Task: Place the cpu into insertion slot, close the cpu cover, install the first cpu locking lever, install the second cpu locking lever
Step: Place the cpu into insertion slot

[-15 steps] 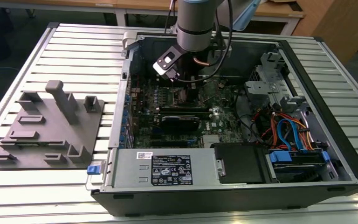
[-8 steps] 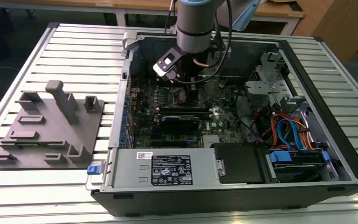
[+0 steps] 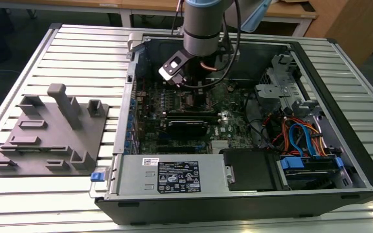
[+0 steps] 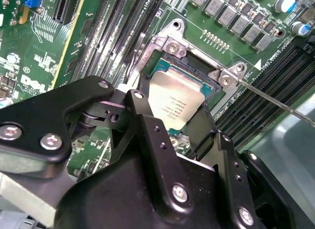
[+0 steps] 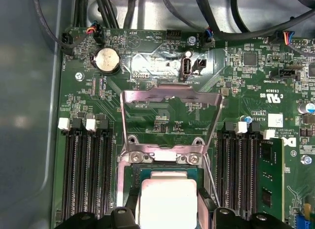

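Note:
The cpu (image 4: 174,103), a silver-grey square chip, sits between my gripper's (image 4: 174,110) black fingers (image 4: 142,113), which are shut on its two sides. It hangs at or just over the insertion slot (image 4: 199,65), whose black frame shows beyond its edge. In the first wrist view the cpu (image 5: 167,197) lies just below the hinge of the cpu cover (image 5: 170,94), a silvery windowed frame that stands swung open. A thin locking lever (image 4: 275,103) juts out past the socket corner. In the exterior view the gripper (image 3: 196,92) is down inside the open computer case (image 3: 342,73).
Long black memory slots (image 5: 83,175) flank the socket, with one module (image 5: 270,179) seated. A coin battery (image 5: 107,60) and black cables (image 5: 221,22) lie beyond the cover. A grey fixture block (image 3: 50,131) stands on the slatted table at the exterior view's left.

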Controlling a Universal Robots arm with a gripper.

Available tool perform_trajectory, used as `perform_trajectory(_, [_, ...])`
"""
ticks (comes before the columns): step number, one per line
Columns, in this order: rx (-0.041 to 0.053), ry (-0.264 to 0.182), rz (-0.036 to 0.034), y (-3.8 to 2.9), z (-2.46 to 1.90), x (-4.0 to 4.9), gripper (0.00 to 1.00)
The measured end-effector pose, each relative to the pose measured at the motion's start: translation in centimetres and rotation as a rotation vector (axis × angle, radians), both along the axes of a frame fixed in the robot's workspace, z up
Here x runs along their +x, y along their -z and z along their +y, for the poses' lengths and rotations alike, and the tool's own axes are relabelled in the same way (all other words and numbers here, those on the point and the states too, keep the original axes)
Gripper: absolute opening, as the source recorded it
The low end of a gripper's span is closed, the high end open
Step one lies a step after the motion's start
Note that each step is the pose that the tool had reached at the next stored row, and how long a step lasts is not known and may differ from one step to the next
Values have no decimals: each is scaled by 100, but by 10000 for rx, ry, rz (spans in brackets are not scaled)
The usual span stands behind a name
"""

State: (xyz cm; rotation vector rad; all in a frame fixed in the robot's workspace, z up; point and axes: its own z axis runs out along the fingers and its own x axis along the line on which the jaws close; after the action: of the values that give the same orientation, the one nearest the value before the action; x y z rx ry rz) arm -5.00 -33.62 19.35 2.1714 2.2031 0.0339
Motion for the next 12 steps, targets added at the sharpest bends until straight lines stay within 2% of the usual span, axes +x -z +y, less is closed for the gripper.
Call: perform_trajectory(12, [-2, 1, 2, 30, 2, -2, 54])
